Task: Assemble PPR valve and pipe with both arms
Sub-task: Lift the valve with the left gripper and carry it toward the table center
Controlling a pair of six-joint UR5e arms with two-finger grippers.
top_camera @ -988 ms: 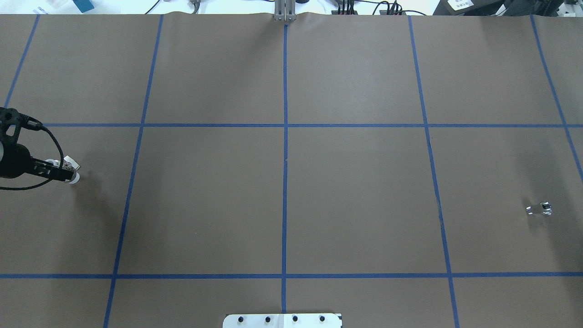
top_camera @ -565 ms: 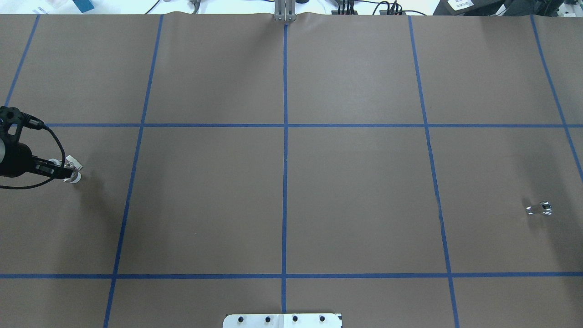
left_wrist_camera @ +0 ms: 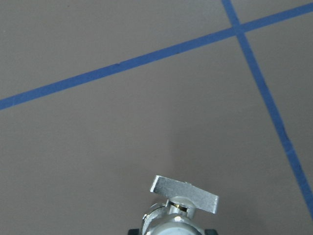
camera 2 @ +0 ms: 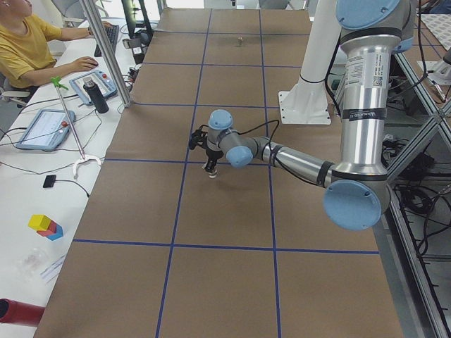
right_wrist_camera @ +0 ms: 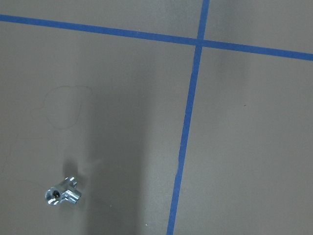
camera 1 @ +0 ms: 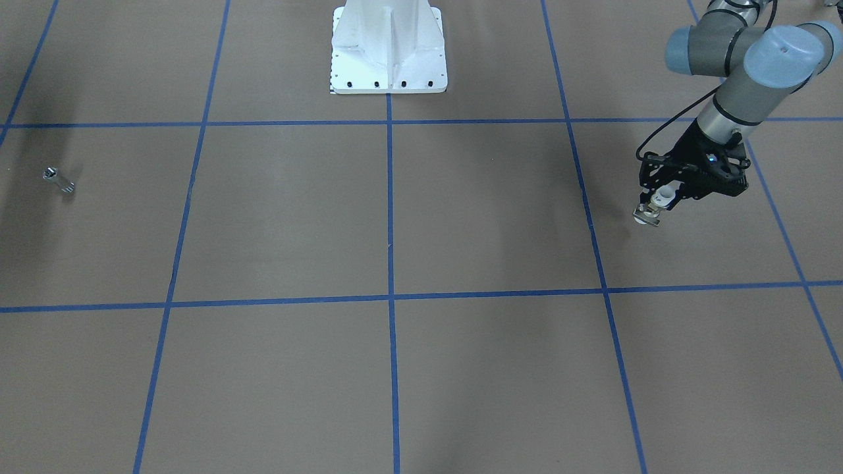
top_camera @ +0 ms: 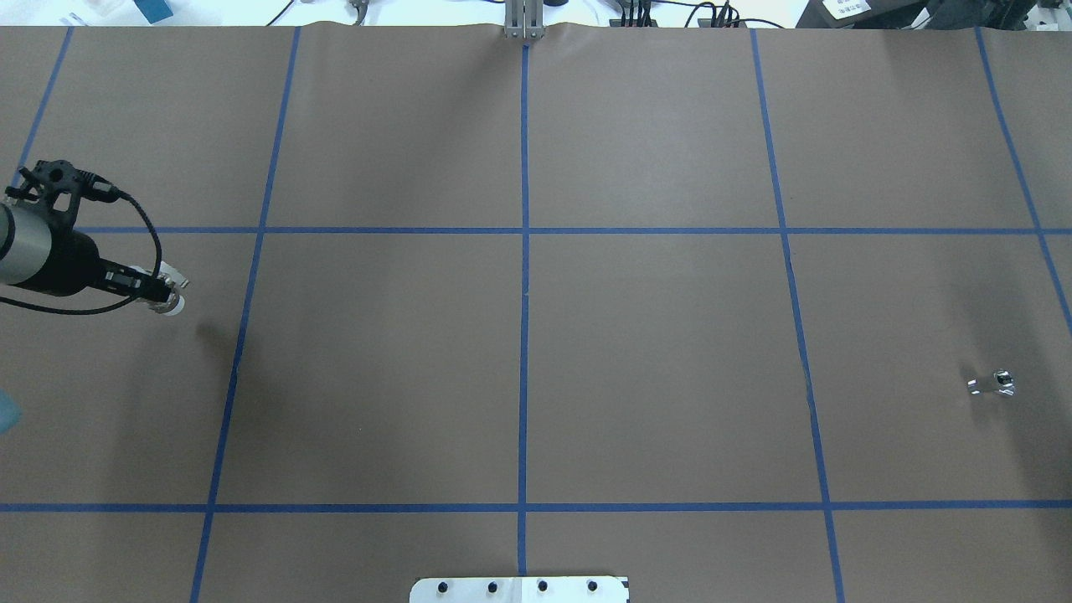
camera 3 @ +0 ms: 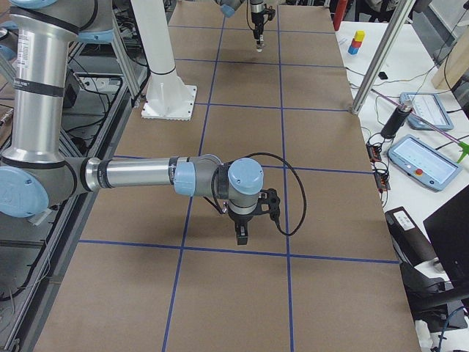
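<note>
Right wrist-mounted view puts the pipe (right_wrist_camera: pixel 62 192) on the tabletop at about 7 o'clock in frame, nearest the right end effector (camera 3: pixel 242 235) (opening can't be told), well apart from the left end effector (camera 1: pixel 658 201), which is clamped on the PPR valve (camera 1: pixel 649 212).

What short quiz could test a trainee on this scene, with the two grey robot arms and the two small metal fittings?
1. True or false: the right arm's black two-finger gripper holds the tiny shiny silver pipe stub.
2. The left arm's black gripper grips: A) the white-topped, silver-bodied PPR valve; B) the pipe; C) nothing.
3. Fill in: the pipe lies on the robot's ____ side of the brown table.
Key: 1 false; 2 A; 3 right.
</note>
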